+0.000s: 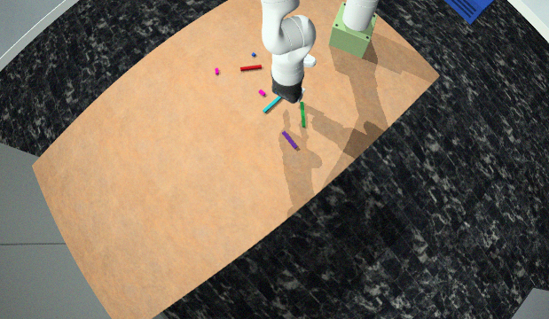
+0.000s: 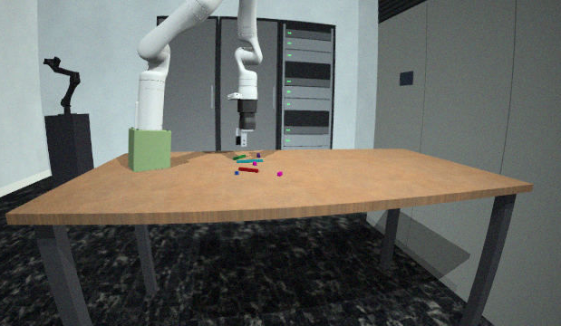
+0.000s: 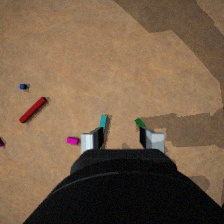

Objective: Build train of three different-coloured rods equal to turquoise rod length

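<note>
Rods are scattered on the worktop [image 1: 145, 186], all in the part near the green base block [image 1: 351, 37]. The hand [image 3: 122, 140] is held above the worktop, pointing down, with its fingers spread wide and nothing between them. In the wrist view the turquoise rod [image 3: 102, 122] is seen next to the left finger and the tip of the green rod [image 3: 139, 122] next to the right finger — both lie flat on the wood below. From the top, the turquoise rod [image 1: 271, 105] is seen poking out from under the hand [image 1: 291, 94], and the green rod [image 1: 302, 114] lies just beside it, a little apart. The purple rod [image 1: 289, 139] lies further along, close to the worktop's edge on that side. One magenta rod [image 1: 262, 92] is near the turquoise rod. The red rod [image 1: 250, 67], the blue rod [image 1: 254, 54] and a second magenta rod [image 1: 216, 71] lie apart from the rest. No rods are joined end to end. A wide stretch of bare wood is left on the far side of the rods from the base block — much more than between the purple rod and its near edge.
</note>
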`<action>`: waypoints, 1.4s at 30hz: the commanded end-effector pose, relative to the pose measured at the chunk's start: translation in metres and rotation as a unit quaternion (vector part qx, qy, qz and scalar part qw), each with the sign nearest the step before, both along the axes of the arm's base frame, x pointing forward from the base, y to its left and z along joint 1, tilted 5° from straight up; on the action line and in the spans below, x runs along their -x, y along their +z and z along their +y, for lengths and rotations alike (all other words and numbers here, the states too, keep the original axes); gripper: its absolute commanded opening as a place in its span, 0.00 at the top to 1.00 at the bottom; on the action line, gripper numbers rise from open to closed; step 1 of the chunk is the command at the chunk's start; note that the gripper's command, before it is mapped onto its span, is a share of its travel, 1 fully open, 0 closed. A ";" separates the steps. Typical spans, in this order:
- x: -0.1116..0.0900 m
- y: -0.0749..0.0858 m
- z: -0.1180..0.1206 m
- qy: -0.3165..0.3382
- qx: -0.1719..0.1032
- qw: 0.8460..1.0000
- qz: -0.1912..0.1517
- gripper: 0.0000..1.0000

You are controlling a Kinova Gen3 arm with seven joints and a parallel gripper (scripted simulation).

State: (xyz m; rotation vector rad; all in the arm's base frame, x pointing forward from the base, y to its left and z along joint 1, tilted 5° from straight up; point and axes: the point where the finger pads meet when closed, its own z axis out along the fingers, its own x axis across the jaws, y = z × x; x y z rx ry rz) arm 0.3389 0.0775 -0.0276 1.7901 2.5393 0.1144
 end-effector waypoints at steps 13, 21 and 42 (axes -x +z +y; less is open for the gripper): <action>-0.008 0.000 -0.004 0.235 0.018 0.972 -0.012 0.00; -0.014 0.001 -0.004 0.354 0.026 0.935 -0.018 0.00; -0.025 0.003 0.000 0.533 0.040 0.845 -0.029 0.00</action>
